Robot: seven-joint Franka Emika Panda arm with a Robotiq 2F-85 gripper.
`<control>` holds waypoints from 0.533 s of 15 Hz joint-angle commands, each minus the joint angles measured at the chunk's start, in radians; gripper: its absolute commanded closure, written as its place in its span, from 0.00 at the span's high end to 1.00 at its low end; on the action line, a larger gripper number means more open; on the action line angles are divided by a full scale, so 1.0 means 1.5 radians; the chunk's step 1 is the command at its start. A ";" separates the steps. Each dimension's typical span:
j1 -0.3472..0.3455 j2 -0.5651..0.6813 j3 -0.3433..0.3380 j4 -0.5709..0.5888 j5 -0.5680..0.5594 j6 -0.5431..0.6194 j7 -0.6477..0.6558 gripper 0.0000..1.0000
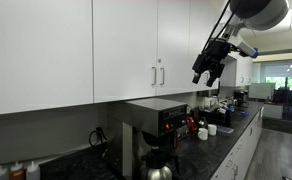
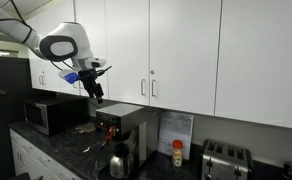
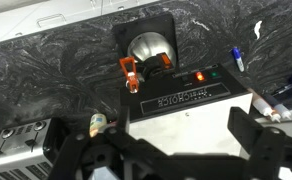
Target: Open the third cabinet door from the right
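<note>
White wall cabinets run along the wall in both exterior views. A pair of vertical bar handles (image 1: 158, 75) sits where two doors meet; it also shows in an exterior view (image 2: 148, 88). The door with the left handle of that pair (image 2: 121, 55) is shut. My gripper (image 1: 202, 76) hangs in the air in front of the cabinets' lower edge, apart from the handles. In an exterior view the gripper (image 2: 96, 94) is left of the handles. In the wrist view the gripper (image 3: 176, 150) is open and empty, looking down on the counter.
A black and silver coffee machine (image 1: 158, 115) (image 2: 121, 125) (image 3: 186, 105) with a carafe (image 3: 149, 45) stands right below the gripper. A microwave (image 2: 46, 113), a toaster (image 2: 224, 158) and a small bottle (image 2: 178, 153) stand on the dark counter (image 3: 46, 50).
</note>
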 commanded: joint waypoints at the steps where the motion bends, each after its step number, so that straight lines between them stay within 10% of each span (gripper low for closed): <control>1: -0.006 0.101 -0.015 0.104 -0.013 -0.022 -0.033 1.00; 8: -0.009 0.230 -0.032 0.275 -0.030 -0.066 -0.080 1.00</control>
